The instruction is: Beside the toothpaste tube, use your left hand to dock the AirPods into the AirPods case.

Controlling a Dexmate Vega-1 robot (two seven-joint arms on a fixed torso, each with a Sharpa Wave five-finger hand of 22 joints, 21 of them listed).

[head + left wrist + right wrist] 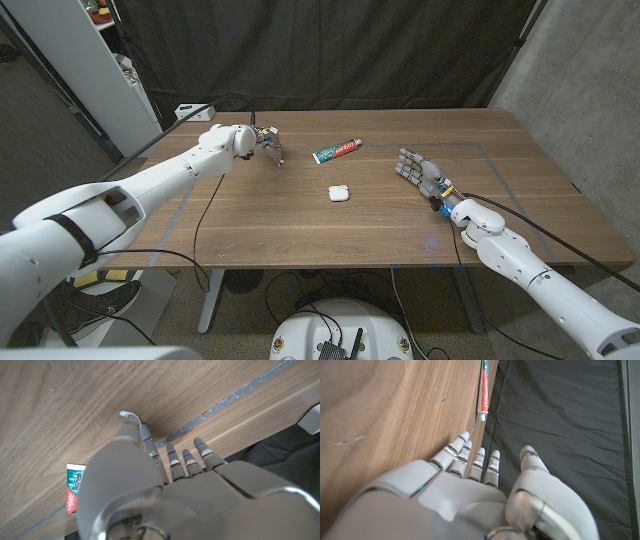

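We see a small white AirPod (126, 413) pinched at the fingertips of our left hand (262, 140), at the table's far left; the stem pokes out past the fingers. The white rounded AirPods case (339, 193) sits mid-table, toward the centre and nearer us, just in front of the red-and-green toothpaste tube (336, 151), whose long axis runs slantwise. We cannot tell whether its lid is up. Our right hand (421, 170) waits with fingers apart, holding nothing, on the wooden table (300, 240).
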